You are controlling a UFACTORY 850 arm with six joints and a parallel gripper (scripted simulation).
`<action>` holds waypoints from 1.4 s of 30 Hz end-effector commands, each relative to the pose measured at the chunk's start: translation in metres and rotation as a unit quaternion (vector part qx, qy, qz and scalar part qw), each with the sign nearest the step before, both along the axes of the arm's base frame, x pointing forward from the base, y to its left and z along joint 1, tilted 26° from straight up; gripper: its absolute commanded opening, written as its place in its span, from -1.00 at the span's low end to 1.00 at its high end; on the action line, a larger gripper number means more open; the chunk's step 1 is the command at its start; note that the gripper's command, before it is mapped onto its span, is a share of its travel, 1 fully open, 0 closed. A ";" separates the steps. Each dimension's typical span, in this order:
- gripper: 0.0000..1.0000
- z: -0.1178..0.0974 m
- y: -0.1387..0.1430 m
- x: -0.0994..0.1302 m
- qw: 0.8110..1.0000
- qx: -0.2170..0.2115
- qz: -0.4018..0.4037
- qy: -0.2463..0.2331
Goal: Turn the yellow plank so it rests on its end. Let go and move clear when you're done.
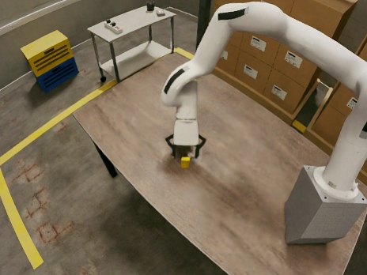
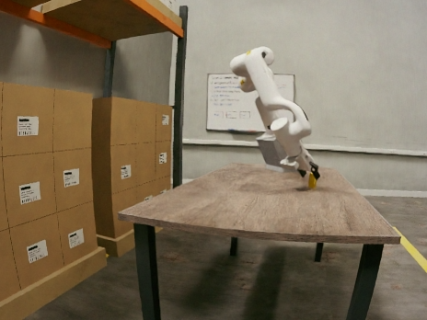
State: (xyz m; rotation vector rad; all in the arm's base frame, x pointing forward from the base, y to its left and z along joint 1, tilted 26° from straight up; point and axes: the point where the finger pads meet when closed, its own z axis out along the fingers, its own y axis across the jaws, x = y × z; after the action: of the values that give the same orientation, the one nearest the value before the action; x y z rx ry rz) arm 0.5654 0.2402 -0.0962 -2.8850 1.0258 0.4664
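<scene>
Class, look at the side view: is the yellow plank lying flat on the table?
No, the yellow plank stands upright on the table.

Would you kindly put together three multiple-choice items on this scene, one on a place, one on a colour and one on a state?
1. Where is the plank?
A. on the wooden table, right at the claw
B. on the grey cart by the wall
C. on the floor beside the yellow line

2. What colour is the plank?
A. blue
B. yellow
C. orange

3. How does the claw stand?
A. shut on the plank
B. shut on nothing
C. open, holding nothing

Answers:
1. A, since the top view shows the plank on the table just below the claw's fingers.
2. B, as it shows bright yellow in both views.
3. C, because the fingers are spread wide with nothing clamped between them.
</scene>
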 end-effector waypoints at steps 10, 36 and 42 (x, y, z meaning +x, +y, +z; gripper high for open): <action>1.00 0.008 0.001 0.001 1.000 0.000 0.000 -0.001; 1.00 0.076 0.005 0.001 1.000 0.000 0.000 -0.001; 1.00 0.084 0.006 0.002 1.000 0.000 0.000 -0.001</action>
State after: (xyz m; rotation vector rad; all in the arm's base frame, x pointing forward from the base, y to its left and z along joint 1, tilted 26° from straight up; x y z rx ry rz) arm 0.5664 0.2453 -0.0191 -2.8850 1.0258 0.4665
